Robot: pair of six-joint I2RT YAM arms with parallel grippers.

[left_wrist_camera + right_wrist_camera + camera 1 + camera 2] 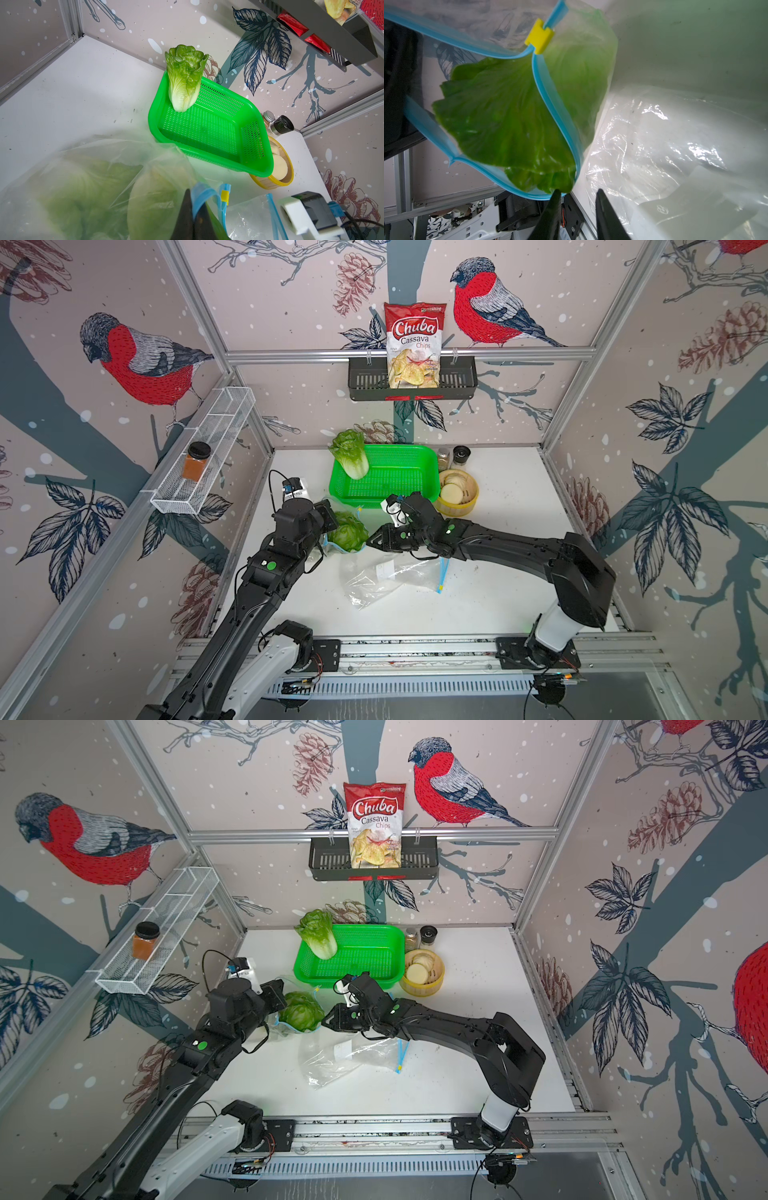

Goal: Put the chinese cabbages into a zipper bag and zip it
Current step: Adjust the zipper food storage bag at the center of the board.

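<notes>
A clear zipper bag with a blue zip rim (550, 91) and yellow slider (539, 39) hangs between the arms. My left gripper (194, 199) is shut on its blue rim. Chinese cabbage (347, 533) fills the bag, and green leaves (508, 116) poke out of the open mouth. My right gripper (578, 191) (370, 540) is open just beside the mouth, with one fingertip (556, 193) against the leaf edge and nothing between the jaws. Another Chinese cabbage (350, 454) (185, 79) leans on the far-left rim of the green basket (390, 483).
A second, flat clear bag (386, 578) lies on the table under my right arm. A yellow-rimmed bowl of pale slices (457, 493) and two small jars (453, 456) stand right of the basket. A chips bag (413, 344) sits in a wall rack. A jar (197, 462) is on the wire shelf.
</notes>
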